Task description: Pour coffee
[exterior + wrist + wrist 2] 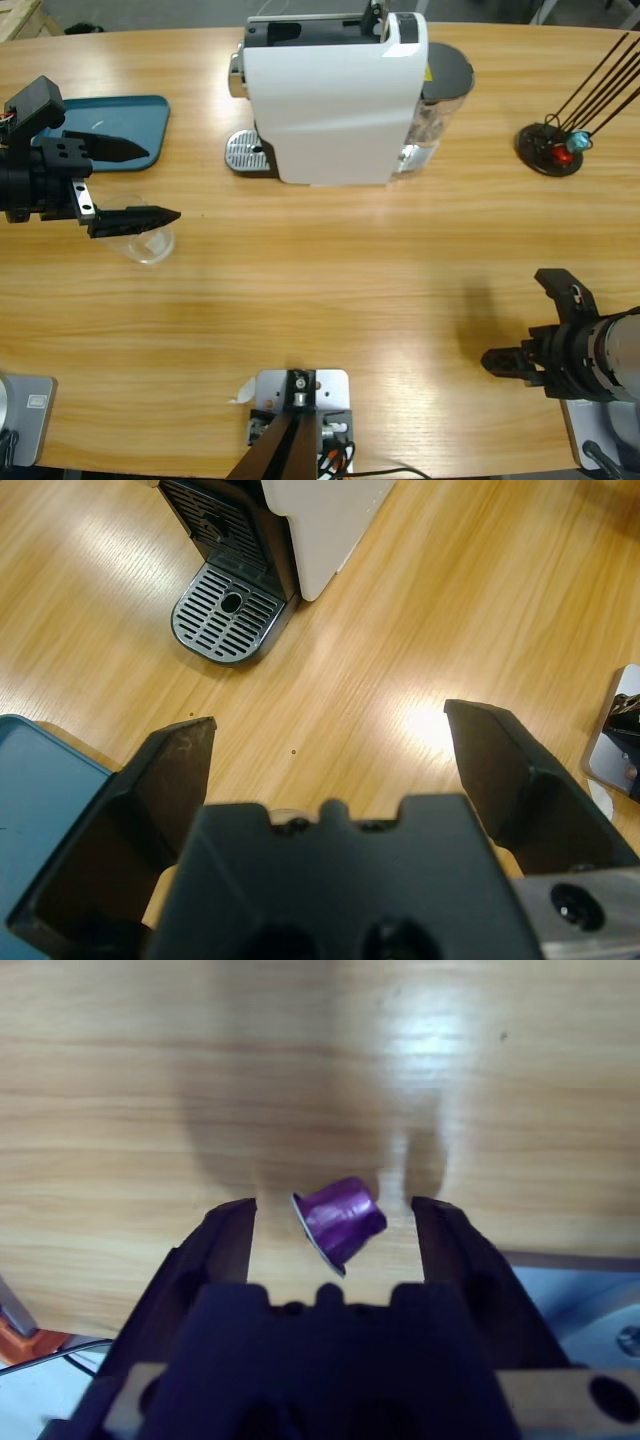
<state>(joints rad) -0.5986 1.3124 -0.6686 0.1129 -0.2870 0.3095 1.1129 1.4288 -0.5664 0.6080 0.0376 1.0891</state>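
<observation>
My left gripper point(163, 183) stands open at the table's left end, its lower jaw over the rim of a clear glass tumbler point(148, 243). In the left wrist view the left gripper point(330, 725) looks towards the white coffee machine point(335, 95) and its slotted drip tray point(228, 615). Near the front right edge my right gripper point(513, 318) is open. A purple capsule point(340, 1220) lies on its side between the right gripper's point(335, 1208) jaws, touching neither. The coffee is out of view.
A teal tray point(135, 115) lies at the back left, partly under the left gripper. A black capsule stand point(550, 150) with thin rods sits at the back right. Bare wood spans the middle of the table.
</observation>
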